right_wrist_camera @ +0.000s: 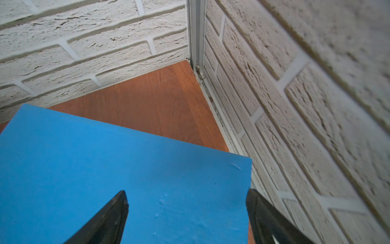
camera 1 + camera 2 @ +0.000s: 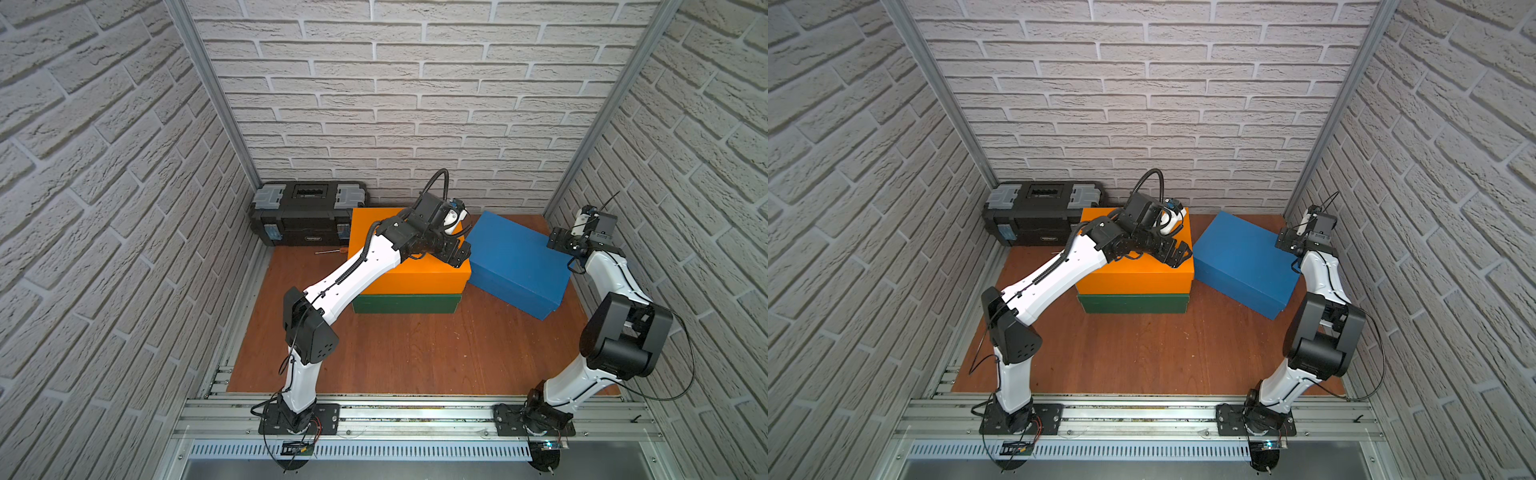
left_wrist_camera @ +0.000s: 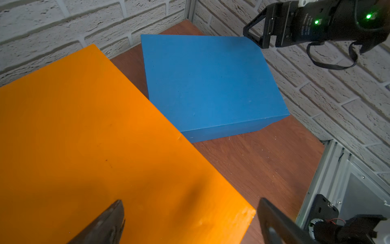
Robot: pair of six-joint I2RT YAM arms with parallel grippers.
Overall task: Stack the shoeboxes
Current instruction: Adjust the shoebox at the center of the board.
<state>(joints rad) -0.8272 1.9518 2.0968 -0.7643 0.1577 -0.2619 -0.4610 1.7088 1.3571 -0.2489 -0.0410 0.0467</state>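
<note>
The orange shoebox (image 2: 415, 278) (image 2: 1133, 278) (image 3: 84, 137) lies on top of the dark green shoebox (image 2: 405, 304) (image 2: 1133, 304) in mid-floor. To their right the blue shoebox (image 2: 515, 262) (image 2: 1241, 257) (image 3: 211, 84) (image 1: 105, 169) rests on the floor, turned at an angle. My left gripper (image 2: 459, 252) (image 2: 1177, 253) (image 3: 191, 202) hovers open at the orange lid's near right corner, one finger over the lid and one past its edge. My right gripper (image 2: 557, 240) (image 2: 1285, 241) (image 1: 187, 192) is open at the blue lid's far right corner by the wall, holding nothing.
A black toolbox (image 2: 307, 212) (image 2: 1040, 210) with grey latches stands in the back left corner, touching the orange box's side. A small thin tool (image 2: 328, 251) lies on the wooden floor (image 2: 415, 353) before it. Brick walls close in on three sides; metal rails (image 2: 415, 415) run along the front.
</note>
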